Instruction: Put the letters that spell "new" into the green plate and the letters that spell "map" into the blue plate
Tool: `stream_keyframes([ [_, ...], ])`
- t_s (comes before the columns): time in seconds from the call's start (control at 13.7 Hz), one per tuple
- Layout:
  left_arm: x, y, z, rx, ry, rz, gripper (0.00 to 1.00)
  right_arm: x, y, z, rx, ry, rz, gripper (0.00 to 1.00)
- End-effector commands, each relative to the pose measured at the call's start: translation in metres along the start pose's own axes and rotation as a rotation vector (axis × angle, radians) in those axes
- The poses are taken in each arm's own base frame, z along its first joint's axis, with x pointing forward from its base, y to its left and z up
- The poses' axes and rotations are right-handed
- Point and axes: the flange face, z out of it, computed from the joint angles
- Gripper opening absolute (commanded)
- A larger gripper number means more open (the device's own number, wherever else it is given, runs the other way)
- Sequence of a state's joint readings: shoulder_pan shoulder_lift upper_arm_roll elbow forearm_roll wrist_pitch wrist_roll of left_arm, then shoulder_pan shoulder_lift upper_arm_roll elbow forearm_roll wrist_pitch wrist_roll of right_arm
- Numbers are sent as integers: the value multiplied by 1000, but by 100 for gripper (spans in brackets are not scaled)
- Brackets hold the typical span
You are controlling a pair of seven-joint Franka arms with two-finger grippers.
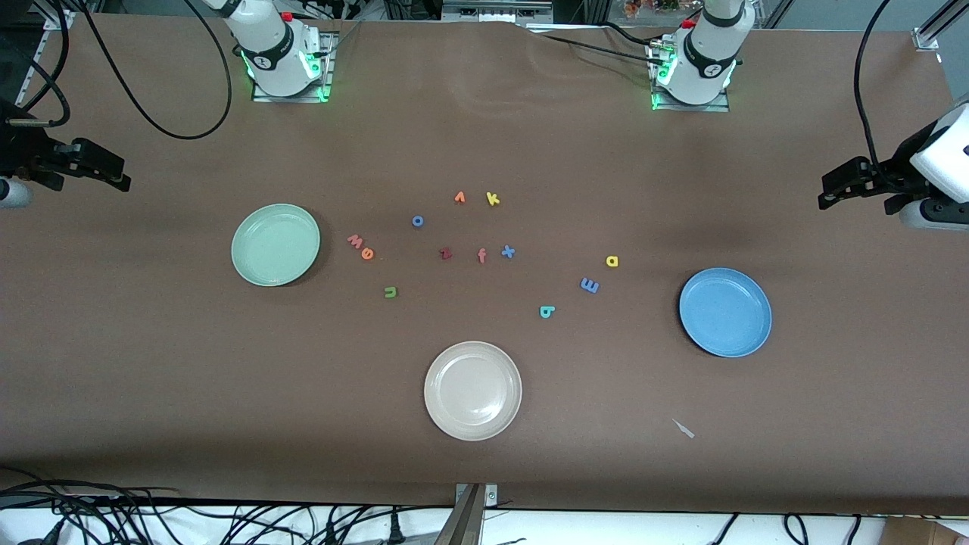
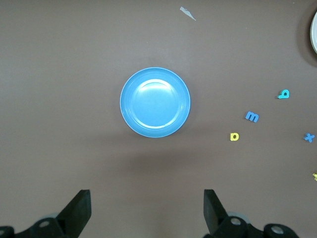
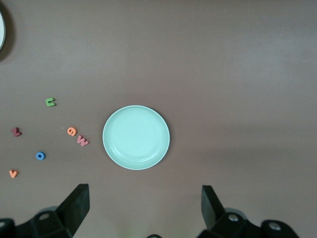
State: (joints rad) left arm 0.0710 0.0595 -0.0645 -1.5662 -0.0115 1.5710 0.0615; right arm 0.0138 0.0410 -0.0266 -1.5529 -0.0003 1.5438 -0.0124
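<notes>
Front view: we see both plates empty, green plate point(image 1: 275, 244) toward the right arm's end, blue plate point(image 1: 725, 311) toward the left arm's; w point(image 1: 354, 241), e point(image 1: 367, 253), n point(image 1: 390, 291) near green; a point(image 1: 612, 261), m point(image 1: 590, 285), p point(image 1: 546, 311) near blue.

Left wrist view: left gripper point(image 2: 147, 212) hovers over bare counter point(image 2: 59, 74) near the blue plate, fingers spread.

Right wrist view: right gripper point(image 3: 144, 207) likewise near the green plate, fingers spread.

We judge the foam letters light, soft; pinch across edges.

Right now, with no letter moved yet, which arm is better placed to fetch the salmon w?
The right. Its pincer hangs open at the green plate's end, and the w lies beside that plate. The left pincer, also open, waits near the blue plate.
</notes>
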Motion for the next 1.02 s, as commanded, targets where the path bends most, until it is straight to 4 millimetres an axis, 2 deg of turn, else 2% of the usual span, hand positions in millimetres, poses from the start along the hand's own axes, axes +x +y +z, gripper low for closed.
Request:
stream_keyframes([
  [0.0, -2, -3, -2, 28, -5, 5, 100, 1, 1, -5, -3, -5, 6, 100],
  [0.66, 2, -1, 0, 30, -4, 2, 100, 0, 1, -4, -4, -11, 7, 100],
  [0.8, 2, -1, 0, 30, -4, 3, 100, 1, -4, 2, -1, -22, 1, 100],
  [0.95, 2, -2, 2, 29, -7, 6, 100, 5, -21, 7, 14, -16, -28, 100],
])
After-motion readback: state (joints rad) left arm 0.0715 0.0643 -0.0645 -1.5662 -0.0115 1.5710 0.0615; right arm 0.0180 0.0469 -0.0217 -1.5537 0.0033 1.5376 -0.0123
